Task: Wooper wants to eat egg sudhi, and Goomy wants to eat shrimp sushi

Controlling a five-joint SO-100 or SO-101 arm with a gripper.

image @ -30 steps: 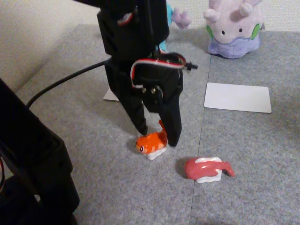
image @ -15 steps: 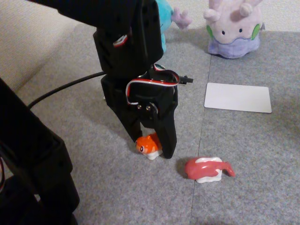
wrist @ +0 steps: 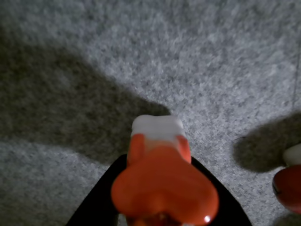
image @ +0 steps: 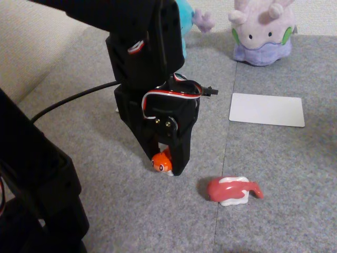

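Shrimp sushi (wrist: 162, 186): glossy, smooth plastic. Surface (image: 274, 158): grey, rough, matt carpet-like cloth. Goomy (image: 262, 29): soft plush fabric. End effector (image: 164, 164): matt black plastic. White card (image: 267, 109): smooth, matt.

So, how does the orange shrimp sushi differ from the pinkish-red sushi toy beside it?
The shrimp sushi is bright orange; the pinkish-red sushi toy is darker. The shrimp sushi sits between the fingers of the gripper, which are closed on it; the pinkish-red toy lies free on the grey carpet, to its right in the fixed view. The gripper hides much of the shrimp sushi; the pinkish-red toy shows whole. Both have a white rice base.
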